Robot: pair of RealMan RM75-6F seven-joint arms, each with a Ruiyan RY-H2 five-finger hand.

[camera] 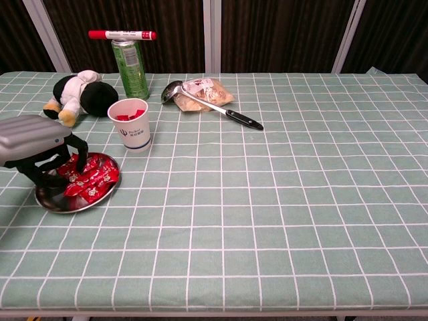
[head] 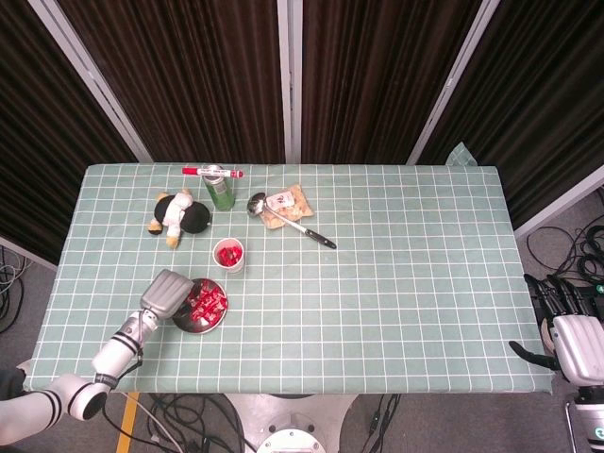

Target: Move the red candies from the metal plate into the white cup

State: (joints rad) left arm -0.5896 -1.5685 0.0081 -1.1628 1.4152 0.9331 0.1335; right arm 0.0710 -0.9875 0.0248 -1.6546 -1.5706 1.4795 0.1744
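Red candies (camera: 90,179) on the metal plate (camera: 65,201) are partly hidden by the left hand (camera: 37,148), its grasp unclear.

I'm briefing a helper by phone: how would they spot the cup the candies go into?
On the green checked table, look near the left side, just behind the metal plate. The white cup stands there, the only paper cup, with red candies already inside.

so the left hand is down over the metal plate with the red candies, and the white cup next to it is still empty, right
Not quite: the white cup is not empty, it already holds a few red candies, as the chest view shows. The rest stands: the left hand is down over the metal plate, fingers among the red candies.
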